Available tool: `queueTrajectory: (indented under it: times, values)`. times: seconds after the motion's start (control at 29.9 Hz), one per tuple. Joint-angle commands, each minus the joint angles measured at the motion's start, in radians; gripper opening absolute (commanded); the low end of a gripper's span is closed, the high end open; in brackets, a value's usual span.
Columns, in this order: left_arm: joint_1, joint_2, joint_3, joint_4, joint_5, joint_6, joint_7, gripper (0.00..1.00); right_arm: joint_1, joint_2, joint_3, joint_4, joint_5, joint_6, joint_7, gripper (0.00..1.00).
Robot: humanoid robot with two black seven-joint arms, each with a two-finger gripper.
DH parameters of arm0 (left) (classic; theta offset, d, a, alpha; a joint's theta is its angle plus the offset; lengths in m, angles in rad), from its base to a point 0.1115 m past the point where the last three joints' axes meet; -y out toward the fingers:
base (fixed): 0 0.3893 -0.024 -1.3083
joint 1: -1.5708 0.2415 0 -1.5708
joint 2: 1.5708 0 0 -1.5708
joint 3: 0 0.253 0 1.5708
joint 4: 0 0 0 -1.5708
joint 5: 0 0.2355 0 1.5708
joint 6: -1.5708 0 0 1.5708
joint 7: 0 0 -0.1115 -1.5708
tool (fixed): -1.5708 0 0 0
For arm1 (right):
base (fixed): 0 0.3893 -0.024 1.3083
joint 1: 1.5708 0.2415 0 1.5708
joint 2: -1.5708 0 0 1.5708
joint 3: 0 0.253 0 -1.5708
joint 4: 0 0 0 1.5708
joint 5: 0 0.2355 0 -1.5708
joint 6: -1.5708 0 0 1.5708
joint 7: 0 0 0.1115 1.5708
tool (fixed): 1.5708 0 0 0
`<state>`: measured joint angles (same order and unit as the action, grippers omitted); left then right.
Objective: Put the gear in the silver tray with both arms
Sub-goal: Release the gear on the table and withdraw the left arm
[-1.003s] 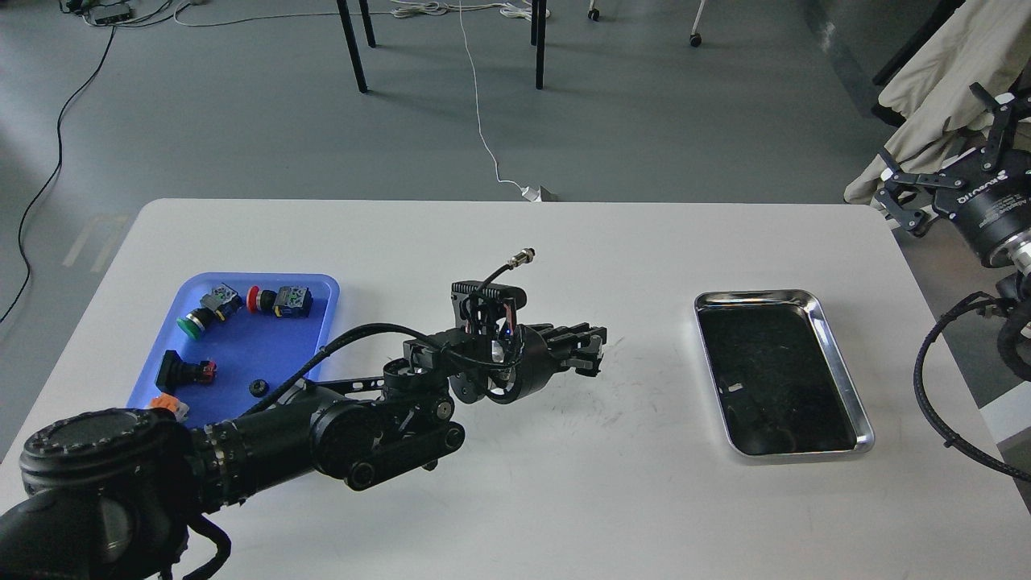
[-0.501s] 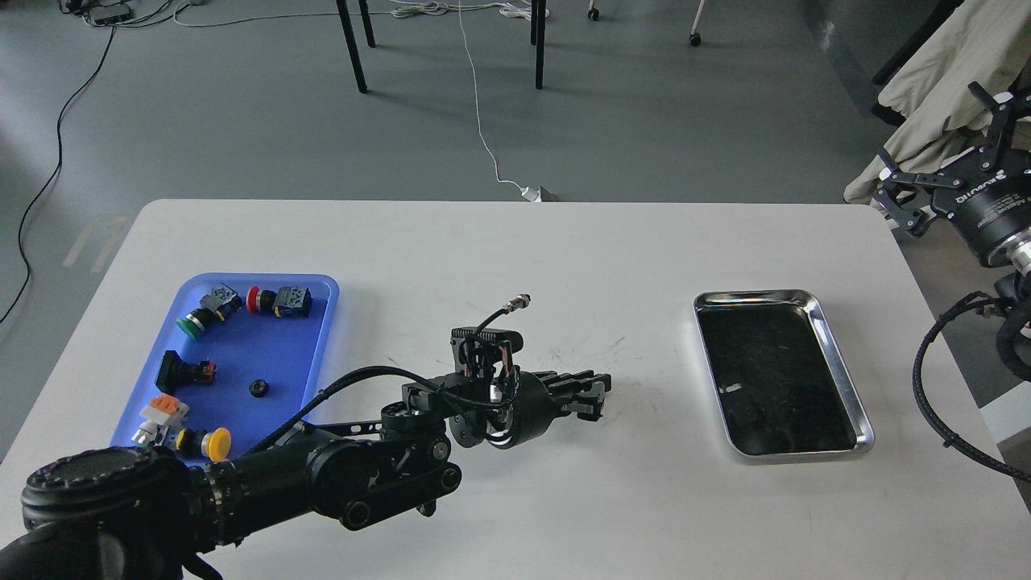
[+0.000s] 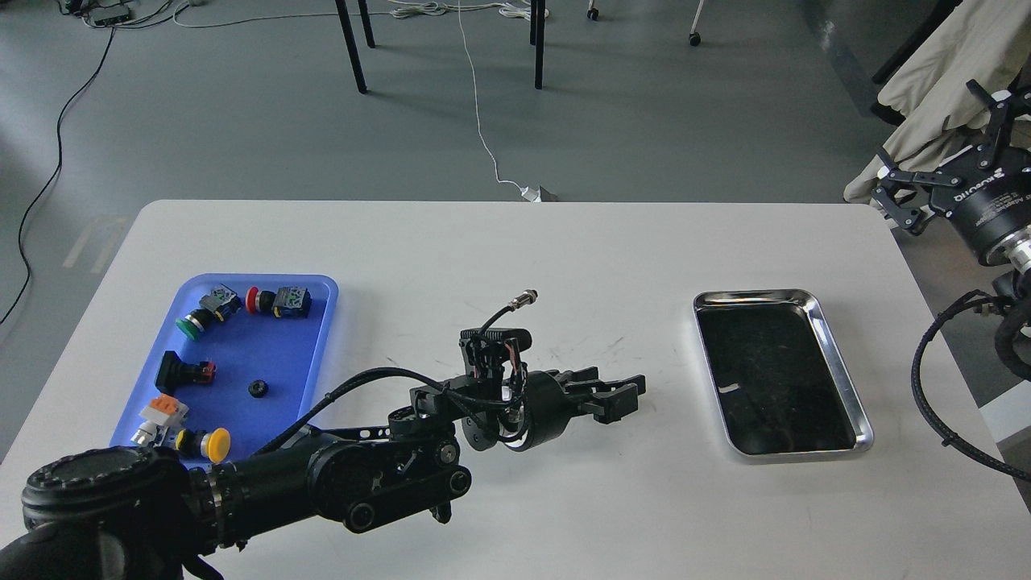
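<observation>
The silver tray [image 3: 841, 361] lies on the right of the white table, and its dark base holds nothing. A small black gear [image 3: 258, 389] lies in the blue tray [image 3: 319, 292] on the left. My left gripper [image 3: 619, 395] hovers low over the table's middle, pointing right, a short way left of the silver tray. Its dark fingers are seen edge-on, so I cannot tell whether they hold anything. My right gripper [image 3: 926, 157] is raised beyond the table's right edge, fingers spread and empty.
The blue tray also holds a green push button [image 3: 192, 324], a red one [image 3: 254, 300], a yellow one [image 3: 211, 443] and other switch parts. A beige cloth [image 3: 942, 72] hangs behind my right gripper. Chair legs and cables are on the floor beyond the table.
My left gripper has moved right, toward the silver tray, and a little nearer to me. The arm now uncovers the blue tray's lower part. The right gripper has barely shifted.
</observation>
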<state>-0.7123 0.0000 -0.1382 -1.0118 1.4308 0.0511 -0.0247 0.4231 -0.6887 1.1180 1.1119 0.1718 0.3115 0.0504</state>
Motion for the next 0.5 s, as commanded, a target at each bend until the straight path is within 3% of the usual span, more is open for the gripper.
queueTrajectory:
  times: [0.0,0.33,0.47]
  values:
    - [-0.012,0.0,-0.04,0.009,-0.056,0.042,0.003,0.94,0.003,0.0,-0.003,0.023,0.0,-0.003,-0.001,0.99]
    - [-0.082,0.0,-0.352,0.004,-0.159,0.049,0.008,0.97,0.066,0.0,-0.081,0.127,-0.127,-0.012,-0.01,0.99]
    - [-0.081,0.145,-0.47,-0.027,-0.304,0.043,0.006,0.97,0.108,-0.003,-0.133,0.199,-0.184,-0.025,-0.015,0.99]
